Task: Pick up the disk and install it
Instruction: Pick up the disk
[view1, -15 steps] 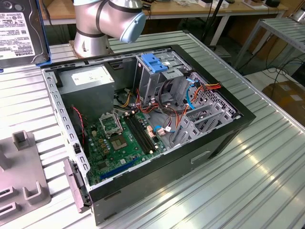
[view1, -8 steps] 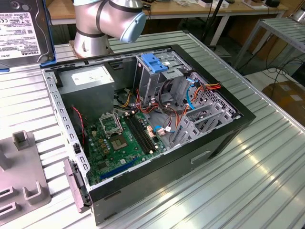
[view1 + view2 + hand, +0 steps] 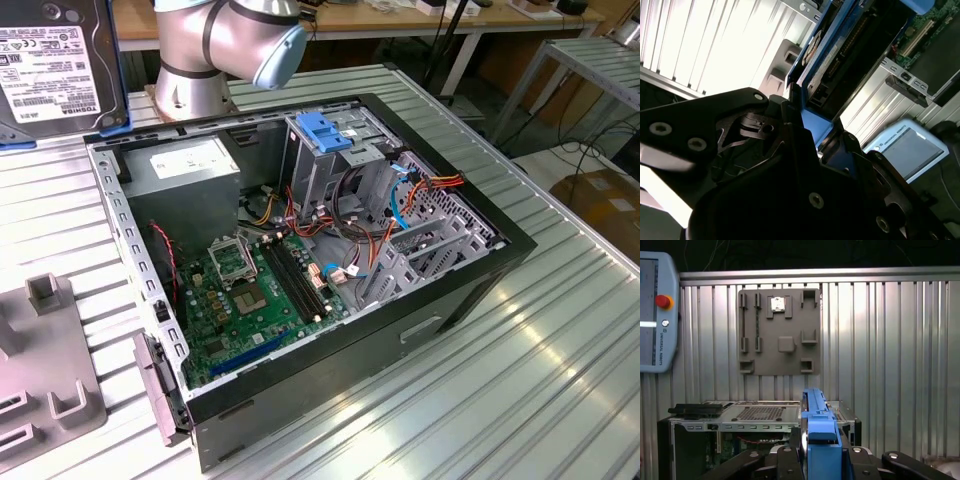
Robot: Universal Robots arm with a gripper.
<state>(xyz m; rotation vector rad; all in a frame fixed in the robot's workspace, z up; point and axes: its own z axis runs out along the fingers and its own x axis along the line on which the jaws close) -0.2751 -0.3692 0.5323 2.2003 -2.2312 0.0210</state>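
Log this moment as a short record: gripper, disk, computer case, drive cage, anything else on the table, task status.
gripper: shut on the light-blue bracket of the disk, as the first wrist view shows
disk: upright, label towards the exterior camera, outside the case at the exterior view's upper left
computer case: lying open on the ribbed table, motherboard exposed
drive cage: blue handle on top
fixture plate: grey, at the exterior view's lower left
status: disk picked up, not yet installed
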